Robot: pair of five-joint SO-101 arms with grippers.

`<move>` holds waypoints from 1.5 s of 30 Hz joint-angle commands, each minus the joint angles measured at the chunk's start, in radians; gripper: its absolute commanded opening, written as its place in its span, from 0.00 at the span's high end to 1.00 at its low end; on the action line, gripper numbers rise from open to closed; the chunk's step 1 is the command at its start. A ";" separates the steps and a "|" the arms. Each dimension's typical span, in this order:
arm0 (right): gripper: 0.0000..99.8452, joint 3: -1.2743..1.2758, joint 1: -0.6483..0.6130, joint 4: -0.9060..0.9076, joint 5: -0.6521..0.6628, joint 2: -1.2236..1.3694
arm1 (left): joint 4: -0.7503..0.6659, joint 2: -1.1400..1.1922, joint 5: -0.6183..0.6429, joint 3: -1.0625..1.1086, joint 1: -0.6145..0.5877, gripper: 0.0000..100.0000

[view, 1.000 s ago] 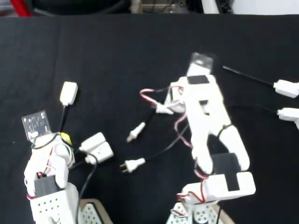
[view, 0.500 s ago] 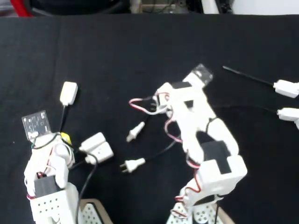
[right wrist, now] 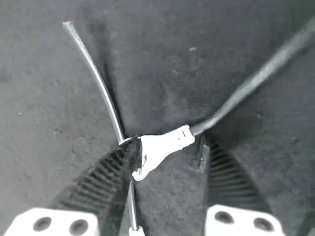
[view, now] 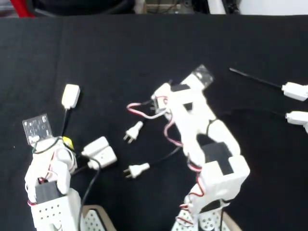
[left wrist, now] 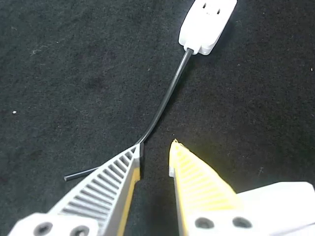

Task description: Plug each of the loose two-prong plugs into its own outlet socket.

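The right fingers (right wrist: 123,160) are spread. A white plug (right wrist: 162,145) lies on the table (view: 120,43) between their tips, touching one finger with a gap to the other, so it is not gripped. Its thick cord (right wrist: 251,81) leads away, and a thin cord (right wrist: 98,73) with a cut end passes beside the same finger. The left fingers (left wrist: 179,162), one grey and one yellow, are likewise released and hold nothing. A black socket cord (left wrist: 170,93) runs from the grey tip to a white socket (left wrist: 205,22).

The high view lets the things be counted: two arms, three plugs and five white blocks on cords. The other two plugs lie free nearer the arm bases, prongs toward the left arm's side. One block is the socket ahead of the left arm. A pair of blocks (view: 99,151) sits side by side just beside that arm, and the edge blocks (view: 294,90), two of them, lie well apart on the right.

The left wrist view shows slots in the socket's face, which from above looks like a plain white block. The right wrist view shows the gap between plug and finger. The high view places that plug mid-table, near the right arm's white head.
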 commanded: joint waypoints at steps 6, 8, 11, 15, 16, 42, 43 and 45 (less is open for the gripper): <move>0.85 -0.021 -0.026 -0.048 -0.008 0.051 | 0.002 -0.005 0.005 0.019 0.002 0.89; 0.82 -0.041 -0.026 -0.048 -0.008 0.073 | 0.002 -0.005 0.005 0.019 0.002 0.89; 0.79 -0.091 -0.023 -0.037 -0.008 0.119 | 0.000 -0.005 0.005 0.019 0.002 0.89; 0.79 -0.197 -0.009 0.038 -0.052 0.183 | 0.000 -0.005 0.005 0.019 0.002 0.89; 0.79 -0.223 -0.006 0.054 -0.058 0.202 | 0.000 -0.005 0.005 0.019 0.002 0.89; 0.99 -0.590 0.003 0.439 0.388 0.341 | 0.002 -0.005 0.005 0.019 0.002 0.89; 0.99 -0.615 0.003 0.466 0.470 0.341 | 0.002 -0.005 0.005 0.019 0.002 0.89; 0.99 -0.684 0.017 0.546 0.660 0.341 | 0.002 -0.005 0.005 0.019 0.002 0.89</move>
